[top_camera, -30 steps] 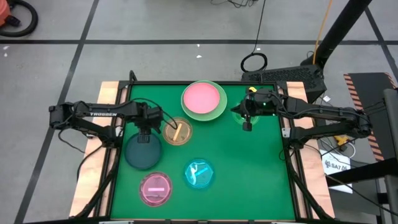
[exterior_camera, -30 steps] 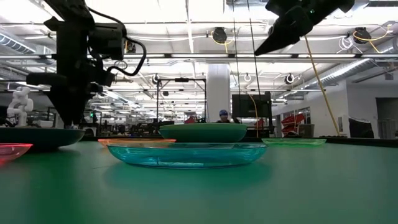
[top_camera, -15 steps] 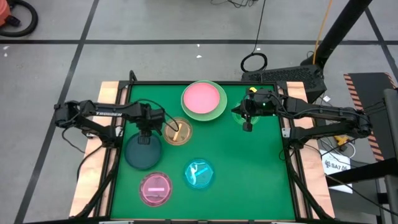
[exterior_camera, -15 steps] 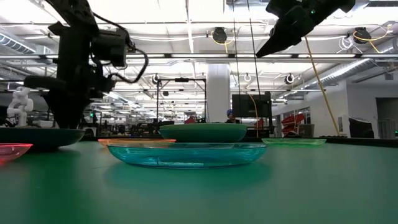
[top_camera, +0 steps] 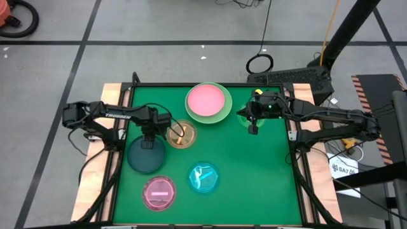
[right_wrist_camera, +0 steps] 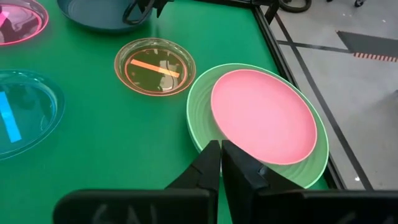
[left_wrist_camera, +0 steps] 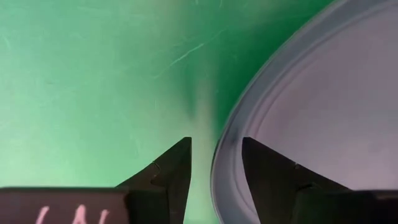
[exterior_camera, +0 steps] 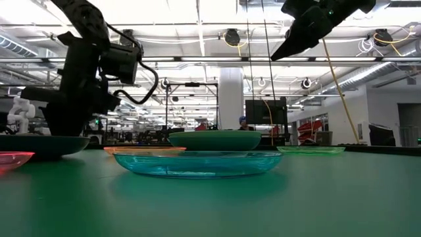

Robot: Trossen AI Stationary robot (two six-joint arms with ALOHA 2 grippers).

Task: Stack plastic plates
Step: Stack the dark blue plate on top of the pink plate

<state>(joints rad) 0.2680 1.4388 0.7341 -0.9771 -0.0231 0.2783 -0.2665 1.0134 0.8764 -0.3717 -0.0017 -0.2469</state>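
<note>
My left gripper [top_camera: 147,144] [left_wrist_camera: 216,146] is open and points down at the far rim of the dark teal plate [top_camera: 145,158] [exterior_camera: 39,145]. One finger [left_wrist_camera: 174,171] stands outside the rim, the other [left_wrist_camera: 267,177] over the plate's inside. The plate rests flat on the table. An amber plate [top_camera: 181,135] [right_wrist_camera: 155,66] lies beside it. The pink plate [top_camera: 207,99] [right_wrist_camera: 261,115] sits in the light-green plate [top_camera: 224,114] [right_wrist_camera: 198,118]. The cyan plate [top_camera: 203,178] [exterior_camera: 197,162] and the magenta plate [top_camera: 159,193] lie nearer. My right gripper [top_camera: 253,129] [right_wrist_camera: 221,148] hovers shut, high above a small green plate [exterior_camera: 310,150]. My left gripper straddles the dark teal plate's far rim [left_wrist_camera: 219,165] from above, pointing down, one finger outside and one inside. I cannot tell whether either finger touches the rim. The plate lies flat on the table.
The green table mat [top_camera: 254,172] has open room on its right half and near-right corner. Raised black frame rails [top_camera: 296,159] border the table. The amber plate sits close to my left gripper's right side.
The left arm's rear joints have shifted toward the table's right and its wrist has tipped, while its fingertips stayed at the dark teal plate's far rim. The right arm and all plates kept still.
</note>
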